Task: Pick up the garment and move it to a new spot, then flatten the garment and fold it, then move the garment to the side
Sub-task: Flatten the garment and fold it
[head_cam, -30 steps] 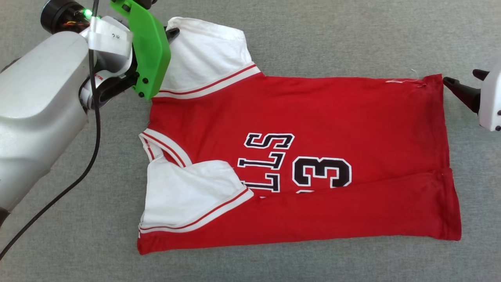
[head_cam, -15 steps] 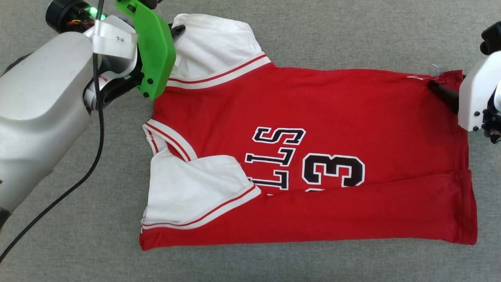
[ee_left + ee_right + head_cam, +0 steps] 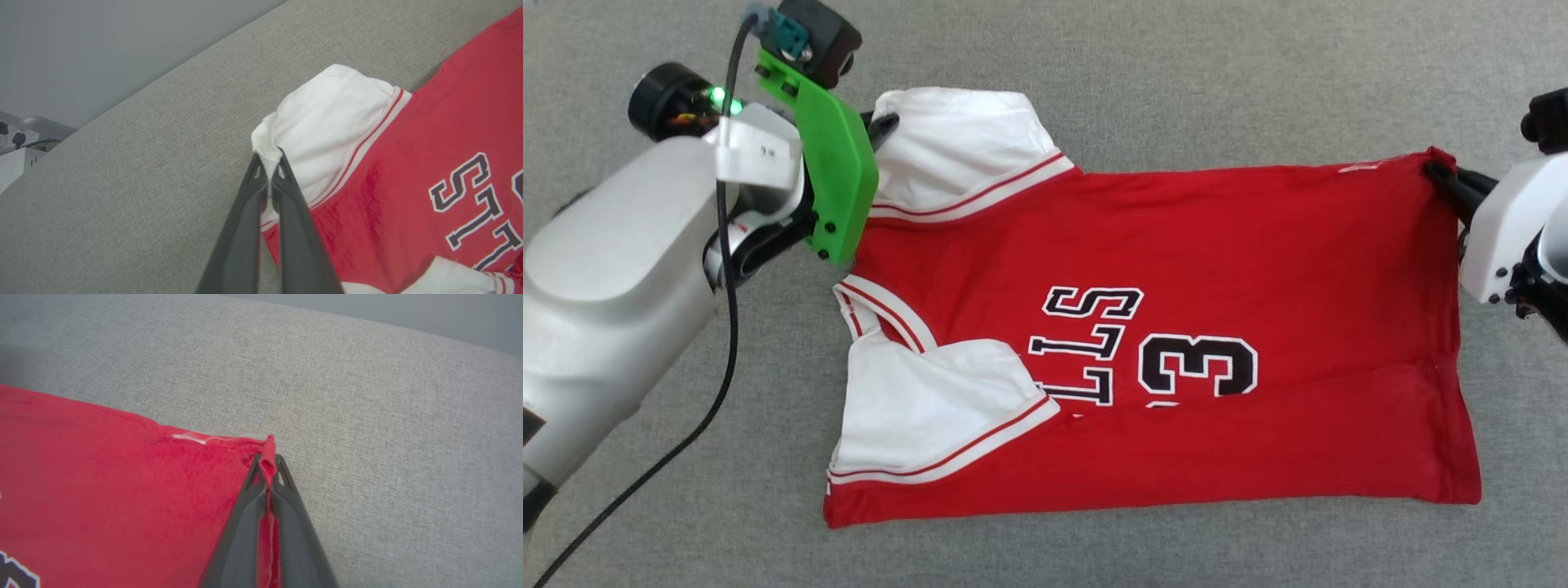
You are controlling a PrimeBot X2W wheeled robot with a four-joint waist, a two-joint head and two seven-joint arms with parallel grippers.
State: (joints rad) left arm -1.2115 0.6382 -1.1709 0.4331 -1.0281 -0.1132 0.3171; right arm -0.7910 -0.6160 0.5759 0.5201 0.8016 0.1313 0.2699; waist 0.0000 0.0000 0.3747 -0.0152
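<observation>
The left gripper (image 3: 267, 163) pinches the shirt (image 3: 1217, 237) at its far white sleeve edge. The shirt lies sideways on the grey cloth surface (image 3: 1217, 73), near edge folded over, open cloth all round. The right gripper (image 3: 268, 461) clamps the far hem corner.

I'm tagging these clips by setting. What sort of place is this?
Probably an indoor lab or test room. The garment lies on a broad grey fabric-covered surface, a plain grey wall stands behind it, and a power socket with a plug in it shows nearby.
</observation>
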